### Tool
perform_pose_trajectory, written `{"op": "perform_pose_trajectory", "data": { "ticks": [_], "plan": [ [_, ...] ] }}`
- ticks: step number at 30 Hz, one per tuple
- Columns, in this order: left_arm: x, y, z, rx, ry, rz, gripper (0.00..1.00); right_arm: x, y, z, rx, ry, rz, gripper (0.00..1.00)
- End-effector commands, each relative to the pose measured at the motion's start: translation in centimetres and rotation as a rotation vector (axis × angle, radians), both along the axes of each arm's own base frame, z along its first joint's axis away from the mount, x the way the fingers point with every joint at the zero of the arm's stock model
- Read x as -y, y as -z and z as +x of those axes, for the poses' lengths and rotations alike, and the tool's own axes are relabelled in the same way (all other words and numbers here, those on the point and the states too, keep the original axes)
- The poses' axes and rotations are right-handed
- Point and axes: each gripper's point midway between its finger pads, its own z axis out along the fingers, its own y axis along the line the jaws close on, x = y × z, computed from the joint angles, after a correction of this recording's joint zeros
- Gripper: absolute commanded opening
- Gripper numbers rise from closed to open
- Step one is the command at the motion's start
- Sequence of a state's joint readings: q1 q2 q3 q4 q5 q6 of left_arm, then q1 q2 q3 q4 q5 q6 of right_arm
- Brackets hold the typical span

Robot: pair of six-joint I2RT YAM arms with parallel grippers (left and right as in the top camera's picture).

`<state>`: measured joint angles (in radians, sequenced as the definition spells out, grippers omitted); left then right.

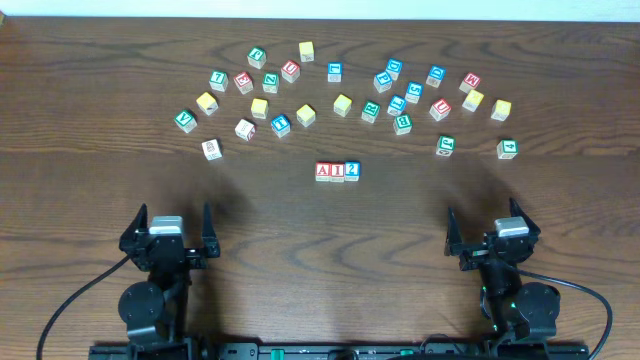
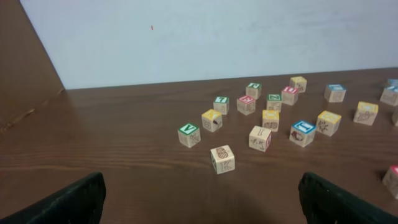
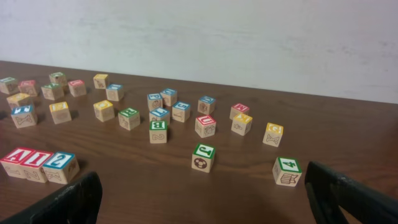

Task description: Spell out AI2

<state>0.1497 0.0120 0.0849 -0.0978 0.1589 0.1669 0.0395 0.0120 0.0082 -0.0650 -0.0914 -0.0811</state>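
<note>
so the red-and-blue wooden blocks reading AI2 sit in a touching row mid dark wooden tabletop; left end effector and right end effector both spread wide, empty, well apart from the row on either side

Red A atop the A block, red I atop the I block touching it, blue 2 atop the 2 block closing the row, reading AI2 together. Green 4 atop the 4 block off to the right, green V atop the V block among the left scatter. Markings on the other blocks too small or blurred to read.
</note>
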Motion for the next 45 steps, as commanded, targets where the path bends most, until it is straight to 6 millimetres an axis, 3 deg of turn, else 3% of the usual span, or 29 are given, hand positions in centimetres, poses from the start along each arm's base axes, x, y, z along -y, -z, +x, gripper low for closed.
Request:
{"op": "perform_pose_trajectory", "data": {
  "ticks": [1, 15, 45],
  "plan": [
    [-0.1, 0.7, 0.1, -0.006, 0.005, 0.049, 0.98, -0.3, 0.1, 0.0, 0.002, -0.013, -0.009, 0.99],
    [-0.1, 2.8, 0.4, -0.036, 0.012, 0.087, 0.98, -0.3, 0.1, 0.0, 0.002, -0.013, -0.009, 0.99],
    [-0.1, 2.7, 0.4, -0.035, 0.012, 0.084, 0.98, -0.3, 0.1, 0.0, 0.002, -0.013, -0.009, 0.99]
  ]
}}
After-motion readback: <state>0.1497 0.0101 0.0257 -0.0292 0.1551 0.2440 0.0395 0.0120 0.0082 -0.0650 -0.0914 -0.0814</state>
